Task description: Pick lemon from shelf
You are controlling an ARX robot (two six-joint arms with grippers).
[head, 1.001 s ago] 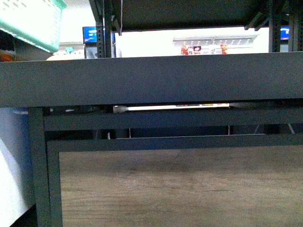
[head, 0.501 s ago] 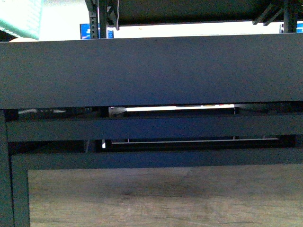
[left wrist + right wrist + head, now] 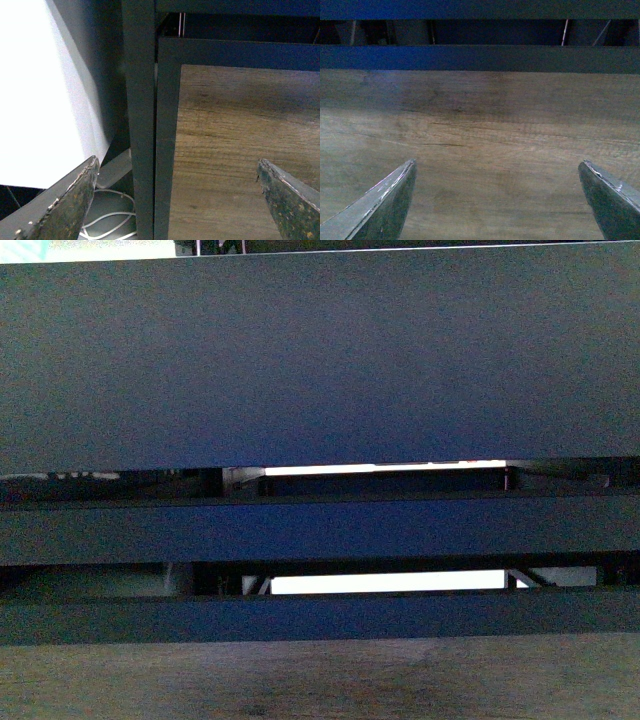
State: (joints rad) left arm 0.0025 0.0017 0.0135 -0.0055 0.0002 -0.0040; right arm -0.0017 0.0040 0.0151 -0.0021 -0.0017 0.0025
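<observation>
Shelf (image 3: 320, 360) looms closer; left tool (image 3: 176, 161), right tool (image 3: 496, 163) spread before it.

One black shelf (image 3: 320, 360), one wood-grain panel (image 3: 480, 140), one white cable (image 3: 114, 219), two tools, left tool (image 3: 176, 161) and right tool (image 3: 497, 163)

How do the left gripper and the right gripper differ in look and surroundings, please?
The left gripper has speckled, worn fingers; the right gripper has speckled fingers too. The left gripper points at an upright of the shelf; the right gripper at the wooden panel. Both are open and empty.
</observation>
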